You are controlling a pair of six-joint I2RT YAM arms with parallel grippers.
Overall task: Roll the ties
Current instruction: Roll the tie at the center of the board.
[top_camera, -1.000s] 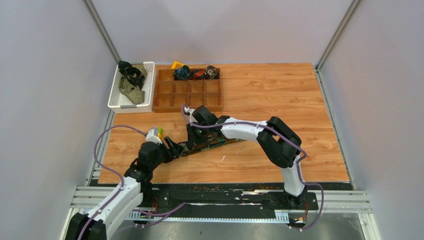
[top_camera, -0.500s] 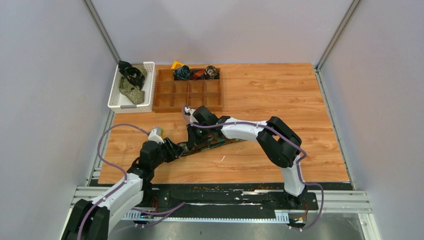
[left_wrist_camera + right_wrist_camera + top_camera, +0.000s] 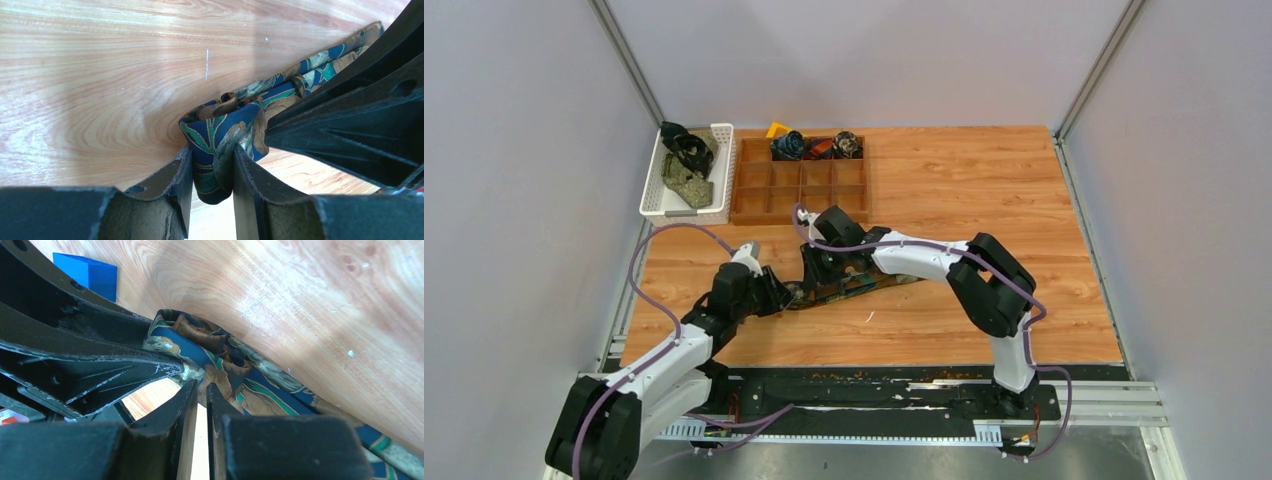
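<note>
A navy tie with a teal and brown pattern lies across the table's near middle. Its left end is folded into a small loose roll. My left gripper is shut on that rolled end, with fabric filling the gap between the fingers; in the top view the left gripper is at the tie's left end. My right gripper is nearly closed, its tips beside the tie's folds just right of the roll. In the top view the right gripper is next to the left one.
A white basket at the back left holds loose ties. A wooden compartment tray beside it has rolled ties in its back row and a yellow block behind. A blue block lies near the grippers.
The left arm's wrist has turned a little, and its gripper has closed on the tie's end. The right gripper has shifted slightly right.
</note>
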